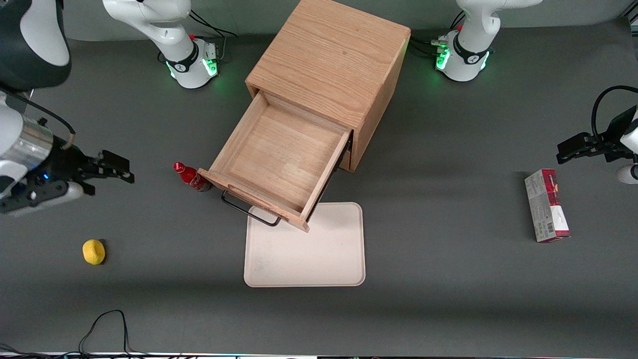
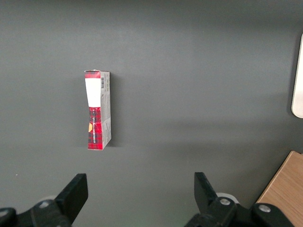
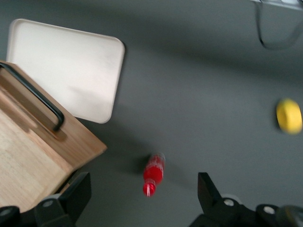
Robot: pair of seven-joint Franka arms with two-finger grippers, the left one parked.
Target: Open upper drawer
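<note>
The upper drawer [image 1: 279,159] of the light oak cabinet [image 1: 329,55] stands pulled far out, its inside bare. Its long black bar handle [image 1: 246,208] hangs over the tray's edge. The drawer [image 3: 28,156] and handle [image 3: 35,97] also show in the right wrist view. The lower drawer is hidden under it. My right gripper [image 1: 119,169] hovers toward the working arm's end of the table, well apart from the drawer. In the wrist view the gripper [image 3: 143,198] is open and empty, with a red bottle [image 3: 154,172] on the table below it.
The red bottle [image 1: 191,177] stands beside the drawer's front corner. A white tray [image 1: 304,249] lies in front of the drawer. A yellow lemon [image 1: 93,251] lies nearer the front camera than the gripper. A red and grey box [image 1: 546,205] lies toward the parked arm's end.
</note>
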